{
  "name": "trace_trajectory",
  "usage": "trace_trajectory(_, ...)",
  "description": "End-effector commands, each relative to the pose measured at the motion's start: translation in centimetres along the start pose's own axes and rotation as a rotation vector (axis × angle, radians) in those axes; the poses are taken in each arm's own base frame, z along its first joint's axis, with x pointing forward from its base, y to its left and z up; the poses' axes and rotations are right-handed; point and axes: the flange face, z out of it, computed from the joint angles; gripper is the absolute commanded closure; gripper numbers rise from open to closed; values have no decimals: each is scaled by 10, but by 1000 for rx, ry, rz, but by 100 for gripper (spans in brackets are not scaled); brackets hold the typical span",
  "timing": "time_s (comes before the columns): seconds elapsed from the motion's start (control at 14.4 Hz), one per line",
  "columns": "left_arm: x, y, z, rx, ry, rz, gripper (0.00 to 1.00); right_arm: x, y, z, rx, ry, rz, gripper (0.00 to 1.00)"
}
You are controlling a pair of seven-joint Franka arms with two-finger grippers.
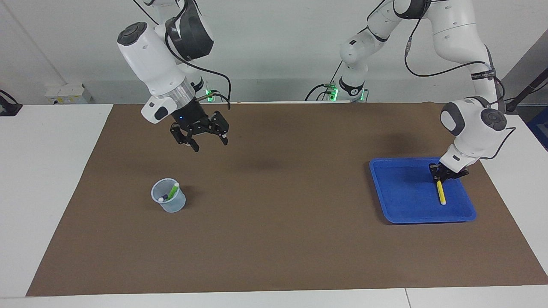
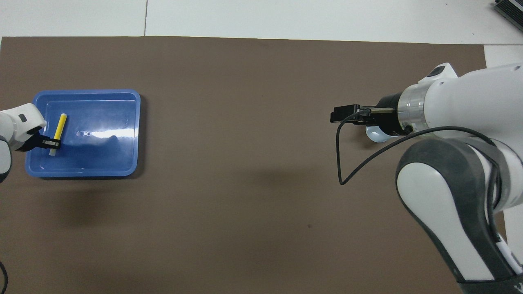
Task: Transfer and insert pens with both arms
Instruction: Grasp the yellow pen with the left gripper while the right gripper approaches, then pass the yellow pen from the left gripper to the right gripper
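Observation:
A yellow pen [image 1: 441, 194] [image 2: 60, 125] is in the blue tray [image 1: 398, 201] [image 2: 102, 159] at the left arm's end of the table. My left gripper [image 1: 438, 179] [image 2: 52, 143] is shut on one end of it. Whether the pen's free end still rests on the tray floor I cannot tell. A clear cup [image 1: 170, 201] at the right arm's end holds a green pen [image 1: 173, 190] and a purple pen [image 1: 163, 199]. My right gripper [image 1: 200, 140] [image 2: 341, 114] hangs open and empty high over the mat, and in the overhead view it covers most of the cup [image 2: 375, 135].
A brown mat [image 1: 274, 239] covers most of the white table. The right arm's black cable [image 2: 347, 163] loops below its wrist. Both arm bases stand at the table's robot end.

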Motion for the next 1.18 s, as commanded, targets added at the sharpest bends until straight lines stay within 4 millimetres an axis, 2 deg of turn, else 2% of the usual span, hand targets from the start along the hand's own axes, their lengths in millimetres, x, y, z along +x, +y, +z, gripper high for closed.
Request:
trace_trajectory(0.0, 19, 7, -26, -22, -45, -12, 100, 3, -9, -17, 94, 8, 102, 0)
trace_trajectory(0.14, 29, 30, -55, -69, -81, -38, 100, 3, -13, -19, 143, 5, 181, 0)
trace_trajectory(0.28, 30, 64, -87, -100, -105, -107, 100, -1, -25, -16, 199, -18, 209, 0)
trace_trajectory(0.56, 38, 160, -132, -178, -161, -218, 100, -12, -33, -9, 291, -118, 265, 0)
trace_trajectory(0.69, 42, 222, -151, -204, -176, -291, 100, -13, -34, 2, 300, -140, 198, 0)
trace_trajectory(0.83, 44, 305, -166, -179, -182, -363, 100, -17, -39, 24, 352, -164, 84, 0)
trace_trajectory(0.97, 42, 367, -178, -195, -186, -439, 100, -12, -38, 41, 391, -174, 85, 0)
trace_trajectory(1.11, 34, 417, -192, -234, -186, -483, 100, -7, -36, 50, 438, -167, 132, 0)
